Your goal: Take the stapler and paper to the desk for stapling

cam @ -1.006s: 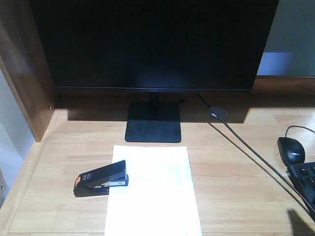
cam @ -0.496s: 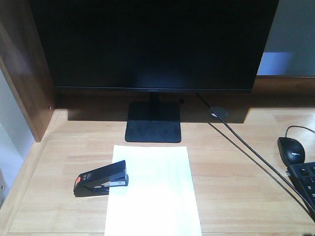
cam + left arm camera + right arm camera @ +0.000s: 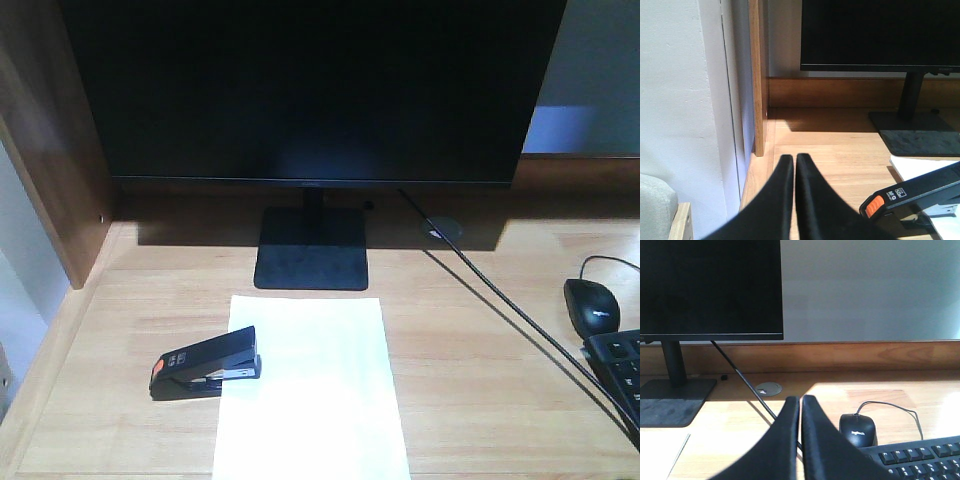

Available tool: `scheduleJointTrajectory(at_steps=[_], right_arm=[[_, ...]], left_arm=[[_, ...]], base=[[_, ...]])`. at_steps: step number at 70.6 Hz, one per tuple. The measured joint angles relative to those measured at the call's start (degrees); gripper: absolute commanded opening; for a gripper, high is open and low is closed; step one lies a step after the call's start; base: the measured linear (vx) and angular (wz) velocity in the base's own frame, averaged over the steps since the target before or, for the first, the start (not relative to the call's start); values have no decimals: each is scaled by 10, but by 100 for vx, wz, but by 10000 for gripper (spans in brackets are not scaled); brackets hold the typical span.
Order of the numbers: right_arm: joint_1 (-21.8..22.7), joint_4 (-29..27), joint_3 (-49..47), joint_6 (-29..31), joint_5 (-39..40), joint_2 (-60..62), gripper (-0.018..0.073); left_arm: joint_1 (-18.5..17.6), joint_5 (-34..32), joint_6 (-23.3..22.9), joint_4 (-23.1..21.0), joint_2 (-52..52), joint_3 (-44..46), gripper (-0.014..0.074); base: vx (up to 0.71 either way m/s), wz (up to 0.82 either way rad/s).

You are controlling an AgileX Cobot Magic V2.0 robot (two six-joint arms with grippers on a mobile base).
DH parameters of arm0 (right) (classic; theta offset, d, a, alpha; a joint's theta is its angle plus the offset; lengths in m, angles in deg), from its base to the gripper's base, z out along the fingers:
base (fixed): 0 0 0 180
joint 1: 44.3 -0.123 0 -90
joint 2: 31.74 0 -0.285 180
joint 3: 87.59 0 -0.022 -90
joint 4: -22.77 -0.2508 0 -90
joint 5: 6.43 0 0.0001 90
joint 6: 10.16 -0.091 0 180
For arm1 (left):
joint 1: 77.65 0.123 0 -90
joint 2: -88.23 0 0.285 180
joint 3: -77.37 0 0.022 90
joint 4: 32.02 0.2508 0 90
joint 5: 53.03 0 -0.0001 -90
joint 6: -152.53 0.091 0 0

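The white paper [image 3: 312, 388] lies flat on the light wood desk [image 3: 480, 400] in front of the monitor stand. The black stapler [image 3: 206, 363] with its orange rear end sits on the paper's left edge, mouth over the sheet. In the left wrist view the stapler [image 3: 912, 195] shows at the lower right, with a corner of the paper [image 3: 920, 165] behind it. My left gripper [image 3: 794, 158] is shut and empty, hovering left of the stapler. My right gripper [image 3: 801, 400] is shut and empty above the desk [image 3: 730, 440], left of the mouse. Neither arm shows in the front view.
A black monitor [image 3: 310, 90] on a square stand [image 3: 311, 250] fills the back. A black cable [image 3: 500, 300] runs diagonally to the right. A black mouse [image 3: 591, 306] and keyboard corner [image 3: 620, 365] lie at the right edge. A dark wooden side panel [image 3: 50, 150] bounds the left.
A dark shadow at the lower right edge of the front view one second ago has gone. Stapler and paper have not moved.
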Motion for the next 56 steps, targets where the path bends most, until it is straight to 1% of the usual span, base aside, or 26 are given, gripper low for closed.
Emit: scheduleJointTrajectory(at_steps=[56], right_arm=[[0,-2,0,0,0,0,-6]], left_arm=[[0,0,0,0,0,0,-6]], base=[[0,0]])
